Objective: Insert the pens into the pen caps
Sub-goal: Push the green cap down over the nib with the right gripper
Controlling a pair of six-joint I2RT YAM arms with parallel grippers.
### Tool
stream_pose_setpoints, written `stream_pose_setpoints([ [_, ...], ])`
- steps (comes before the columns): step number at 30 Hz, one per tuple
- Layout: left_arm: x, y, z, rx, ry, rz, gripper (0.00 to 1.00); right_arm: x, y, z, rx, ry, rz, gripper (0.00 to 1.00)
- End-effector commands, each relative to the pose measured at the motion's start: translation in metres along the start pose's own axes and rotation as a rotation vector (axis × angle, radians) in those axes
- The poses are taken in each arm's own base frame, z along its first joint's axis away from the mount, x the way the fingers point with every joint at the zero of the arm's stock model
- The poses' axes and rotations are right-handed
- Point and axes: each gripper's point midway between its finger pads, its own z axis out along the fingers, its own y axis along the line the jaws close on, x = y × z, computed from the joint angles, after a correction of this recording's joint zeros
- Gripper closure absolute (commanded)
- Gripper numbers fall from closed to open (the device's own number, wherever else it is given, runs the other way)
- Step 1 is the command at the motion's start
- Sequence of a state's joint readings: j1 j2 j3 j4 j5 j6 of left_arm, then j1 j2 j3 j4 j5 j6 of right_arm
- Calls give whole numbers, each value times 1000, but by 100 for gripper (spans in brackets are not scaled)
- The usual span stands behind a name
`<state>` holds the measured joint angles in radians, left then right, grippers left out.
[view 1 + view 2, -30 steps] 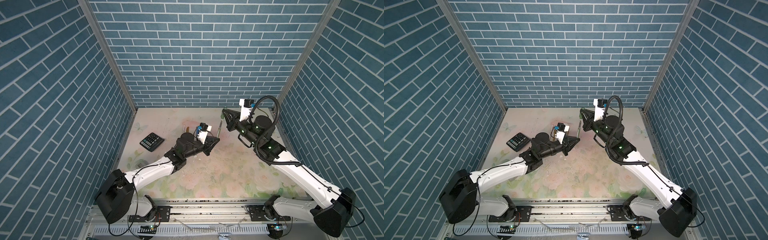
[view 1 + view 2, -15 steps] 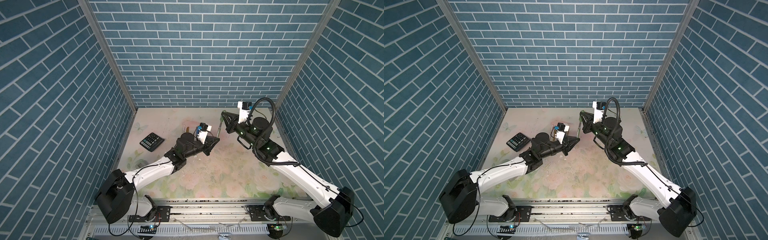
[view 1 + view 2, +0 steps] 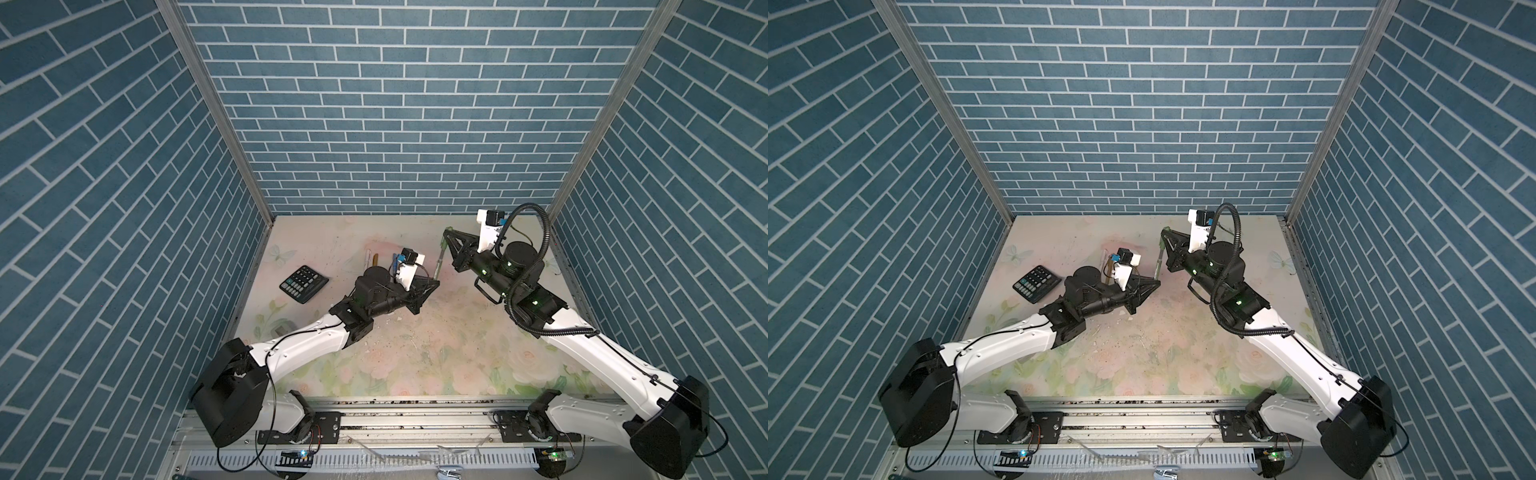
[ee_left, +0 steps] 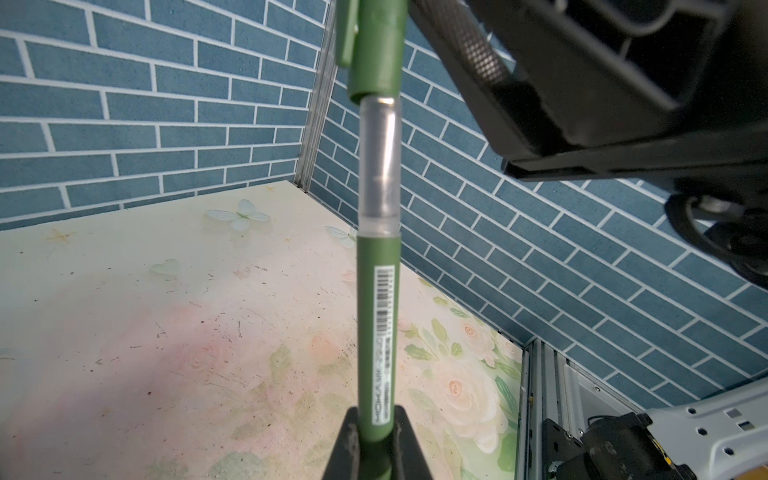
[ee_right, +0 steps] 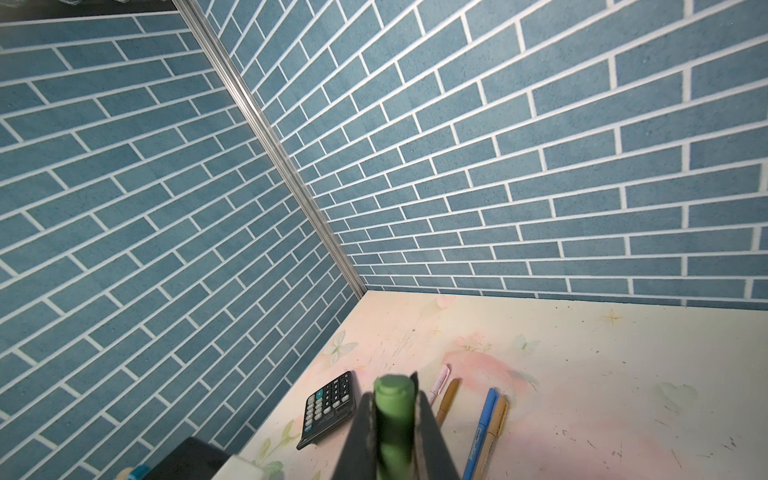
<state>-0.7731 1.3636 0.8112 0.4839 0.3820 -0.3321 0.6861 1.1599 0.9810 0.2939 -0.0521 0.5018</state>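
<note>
Green pen — pinched by the left jaws above the tabletop — is seated partway in the green cap gripped by the right jaws, while four other pens are judged already capped.

Barcode label on green pen, lettering unreadable, calculator keys illegible

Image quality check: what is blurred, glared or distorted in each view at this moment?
Left wrist view: green pen sharp, barcode visible, a bright streak on its clear section. Right wrist view: green cap close to the lens and soft; calculator beyond it crisper. Both top views: even light, walls splayed by the wide lens.
</note>
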Motion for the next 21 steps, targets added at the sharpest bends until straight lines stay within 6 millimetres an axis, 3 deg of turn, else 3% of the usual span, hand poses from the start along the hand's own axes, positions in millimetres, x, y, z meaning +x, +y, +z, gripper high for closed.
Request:
stream_pose_setpoints([
  [1,-29,-9,-5,15,-106,25,100,16,2,-4,-18,46,41,90],
  [13,-34,-13,-10,31,-137,48,100,15,17,-15,-81,85,83,90],
  [21,-32,-17,-8,54,-131,46,100,21,8,-12,-39,105,74,90],
])
